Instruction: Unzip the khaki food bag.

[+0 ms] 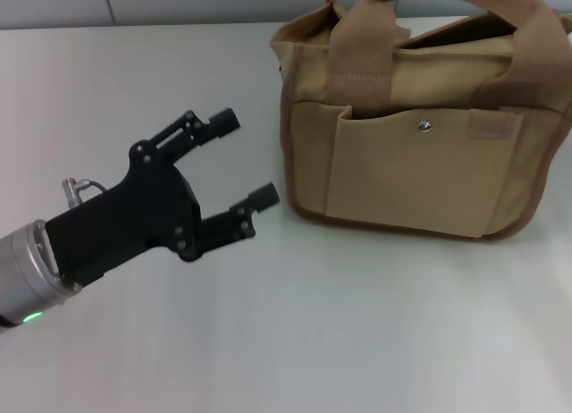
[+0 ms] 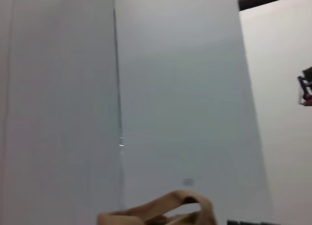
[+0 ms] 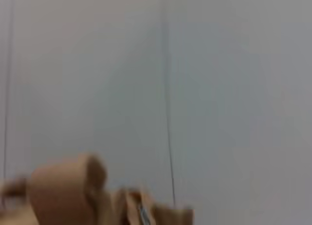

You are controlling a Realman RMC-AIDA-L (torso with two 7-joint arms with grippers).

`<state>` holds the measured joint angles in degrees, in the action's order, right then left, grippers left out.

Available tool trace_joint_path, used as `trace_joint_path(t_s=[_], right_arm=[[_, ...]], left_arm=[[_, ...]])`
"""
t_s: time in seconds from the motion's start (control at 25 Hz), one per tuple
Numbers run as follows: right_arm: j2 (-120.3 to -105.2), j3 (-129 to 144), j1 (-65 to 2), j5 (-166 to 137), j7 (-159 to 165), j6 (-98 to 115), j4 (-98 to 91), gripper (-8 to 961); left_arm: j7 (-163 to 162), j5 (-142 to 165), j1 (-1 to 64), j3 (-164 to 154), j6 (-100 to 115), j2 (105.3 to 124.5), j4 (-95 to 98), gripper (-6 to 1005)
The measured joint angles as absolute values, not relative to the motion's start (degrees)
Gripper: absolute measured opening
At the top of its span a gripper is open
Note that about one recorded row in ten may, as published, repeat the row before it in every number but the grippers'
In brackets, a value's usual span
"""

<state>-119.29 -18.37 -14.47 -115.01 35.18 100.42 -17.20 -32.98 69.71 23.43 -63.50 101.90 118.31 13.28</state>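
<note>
The khaki food bag (image 1: 420, 154) stands upright on the white table at the right of the head view. It has two wide webbing handles (image 1: 362, 51), a front pocket with a silver snap (image 1: 425, 123) and a brown-piped base. A dark gap shows along its top (image 1: 460, 30) between the handles. My left gripper (image 1: 248, 157) is open and empty, hovering just left of the bag with its fingers pointing at the bag's left side. A handle shows in the left wrist view (image 2: 165, 208) and, blurred, in the right wrist view (image 3: 68, 183). My right gripper is out of view.
The white table (image 1: 313, 324) runs in front of and to the left of the bag. A grey wall (image 2: 170, 88) stands behind the table. A small dark object (image 2: 306, 86) shows far off in the left wrist view.
</note>
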Motion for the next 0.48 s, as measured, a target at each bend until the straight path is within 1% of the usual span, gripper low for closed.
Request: trace_joint_path(t_s=[0.08, 0.12, 0.24, 0.32, 0.4, 0.48], right_arm=[[-118.91, -18.23, -12.6, -114.27, 39.29, 104.71, -16.22, 846], [-118.52, -17.21, -12.27, -114.89, 42.54, 107.21, -16.41, 846], [-117.22, -7.72, -13.3, -120.91, 49.7, 114.02, -20.59, 847], [-116.83, 0.63, -14.63, -125.21, 50.85, 117.98, -23.72, 847], [-117.25, 7.44, -15.83, -127.48, 51.03, 119.81, -26.17, 847], [-118.32, 10.93, -16.52, -127.9, 51.24, 119.19, -28.05, 847]], left_arm=[[-34.25, 69.74, 22.83, -65.34, 102.14, 118.11, 15.12, 718], [-35.11, 69.97, 22.53, -66.35, 102.07, 118.06, 16.01, 739], [-39.18, 73.61, 22.34, -68.14, 101.01, 117.52, 18.34, 796], [-42.04, 77.18, 22.72, -68.21, 100.43, 117.17, 19.34, 834], [-44.63, 80.44, 23.08, -68.21, 99.97, 117.01, 20.5, 833], [-46.11, 82.86, 23.23, -68.03, 99.73, 117.18, 21.62, 833]])
